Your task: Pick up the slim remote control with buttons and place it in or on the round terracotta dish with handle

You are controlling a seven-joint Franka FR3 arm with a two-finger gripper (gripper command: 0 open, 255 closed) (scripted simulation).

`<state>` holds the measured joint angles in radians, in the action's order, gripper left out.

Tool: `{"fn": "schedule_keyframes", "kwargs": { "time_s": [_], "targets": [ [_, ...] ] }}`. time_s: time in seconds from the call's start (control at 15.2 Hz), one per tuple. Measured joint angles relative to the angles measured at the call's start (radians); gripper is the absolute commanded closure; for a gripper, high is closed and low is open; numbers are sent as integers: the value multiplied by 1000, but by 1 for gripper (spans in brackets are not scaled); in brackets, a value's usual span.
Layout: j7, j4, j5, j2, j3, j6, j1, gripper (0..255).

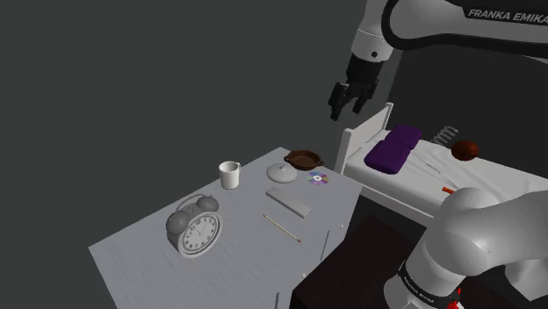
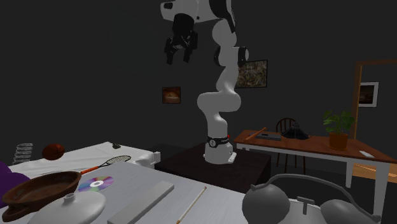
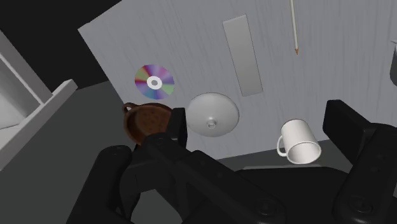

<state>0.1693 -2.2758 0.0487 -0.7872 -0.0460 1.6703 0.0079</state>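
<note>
Dark grey walls back a pale grey surface (image 1: 140, 255) that stands against a white bed (image 1: 492, 180).

**Claw.** The black claw (image 1: 348, 110) hangs high in the air, well above the surface's corner nearest the bed. It is released: its fingers (image 3: 343, 121) stand apart and nothing lies between them.

**Task items.**
- The remote control (image 1: 289, 204) is drawn as a plain grey slim slab, and no buttons can be made out on it. It lies flat on the surface, well apart from the claw. It sits between a thin pencil (image 1: 283, 227) on one side and a domed white lid (image 1: 282, 173) and a rainbow disc (image 1: 318, 179) on the other.
- The round brown dish (image 1: 304, 159), with its handle, sits at the surface's corner next to the bed, just beside the lid. It is apart from the remote control. In the wrist view one finger covers part of its rim.

**Other items.**
- A white mug (image 1: 230, 174) stands upright beyond the lid, toward the shoulder view's left.
- A grey twin-bell alarm clock (image 1: 195, 228) stands nearer that view's lower left.
- A purple pillow (image 1: 392, 147) and a brown ball (image 1: 465, 150) rest on the bed.
- In the second exterior view the arm rises from its stand. A wooden desk (image 2: 305, 145) carrying a potted plant (image 2: 338, 127) is behind it.
</note>
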Motion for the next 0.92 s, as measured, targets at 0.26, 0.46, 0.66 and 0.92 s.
{"fn": "schedule_keyframes", "kwargs": {
  "time_s": [0.26, 0.46, 0.66, 0.92],
  "targets": [
    [-5, -44, -1, 30, 7, 62, 1, 0],
    [-7, -89, -6, 80, 10, 140, 3, 0],
    [-18, -145, -8, 133, 21, 234, 3, 0],
    [-25, -178, -13, 247, 27, 358, 6, 0]
  ]
}}
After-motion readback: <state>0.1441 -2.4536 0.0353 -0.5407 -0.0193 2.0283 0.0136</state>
